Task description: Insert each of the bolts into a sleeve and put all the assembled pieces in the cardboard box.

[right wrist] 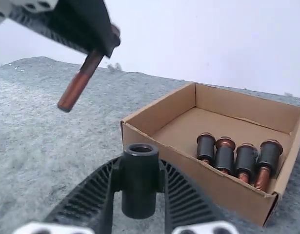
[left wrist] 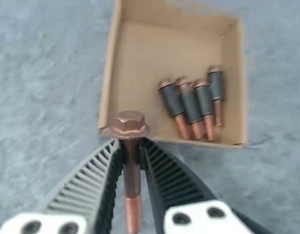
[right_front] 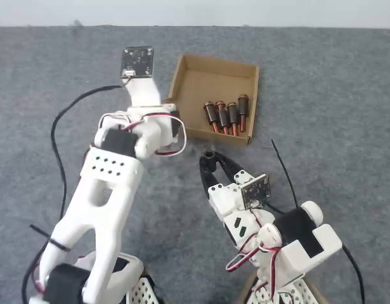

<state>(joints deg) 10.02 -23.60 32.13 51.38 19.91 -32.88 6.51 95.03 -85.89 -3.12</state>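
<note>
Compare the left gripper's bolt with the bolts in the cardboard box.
The copper-coloured hex-head bolt in the left gripper has no sleeve; the four boxed bolts wear black sleeves. It is held off the table; they lie side by side in the brown cardboard box. Both are copper-coloured.

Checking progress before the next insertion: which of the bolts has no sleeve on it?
The bolt clamped in the left gripper: its copper shank is bare. The four assembled pieces in the cardboard box each wear a black sleeve.
</note>
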